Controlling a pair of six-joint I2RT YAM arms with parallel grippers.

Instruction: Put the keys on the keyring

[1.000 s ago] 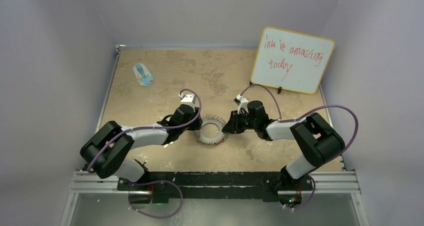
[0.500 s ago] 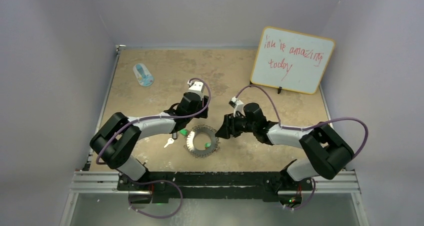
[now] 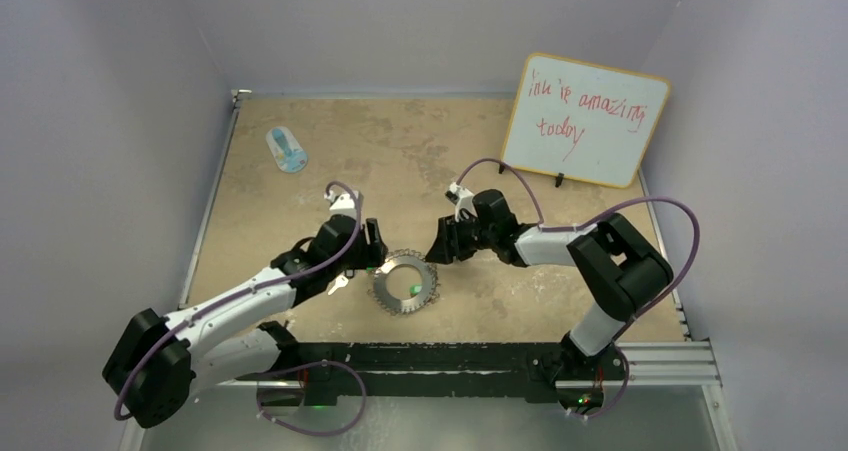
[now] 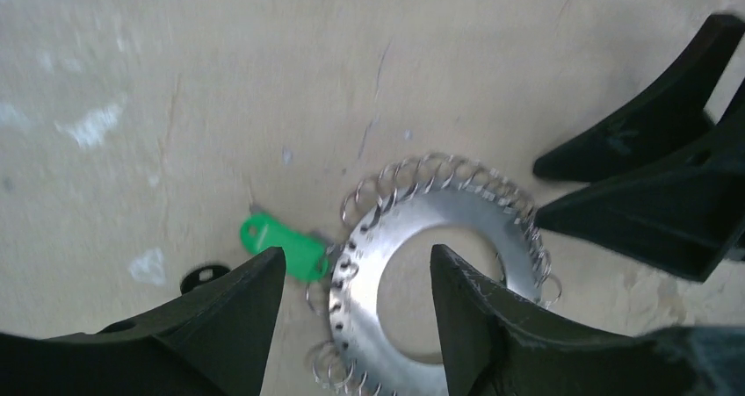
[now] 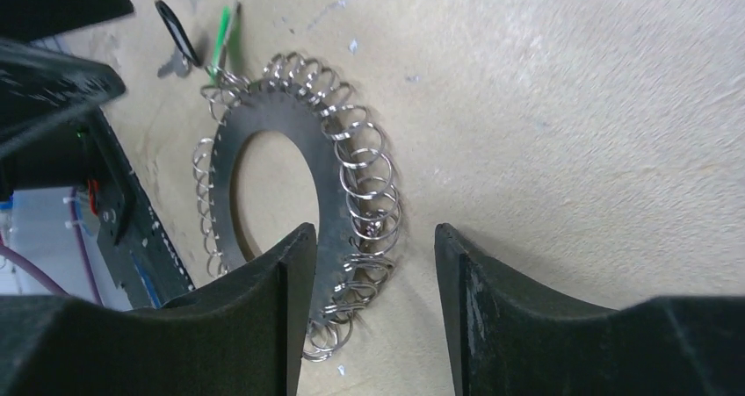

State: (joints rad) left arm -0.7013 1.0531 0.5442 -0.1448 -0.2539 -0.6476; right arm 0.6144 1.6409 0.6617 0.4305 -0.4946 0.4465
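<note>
A: On the tabletop (image 3: 300, 201), what'd changed w/ the keyring (image 3: 386, 283)?
B: It'd slid toward the near edge & a bit left vs. a sec earlier. Both tools had backed off it.
A: Holding anything?
B: No. The L gripper (image 4: 355, 255) hung over the ring, fingers apart, gripping nothing. The R gripper (image 5: 373, 234) was the same, spread just past the far-right rim.
A: Keys?
B: The green-tagged key (image 4: 283, 247) lay at the left rim, touching the wire loops (image 5: 365, 163); couldn't tell if it was threaded. The black-tagged key (image 4: 204, 278) lay just beside it, off the ring. Prob. a regrasp was due.
A: Arm poses?
B: The L arm (image 3: 240, 296) stretched low & diagonal toward the ring. The R arm (image 3: 550, 243) was folded at the elbow, forearm reaching left.
</note>
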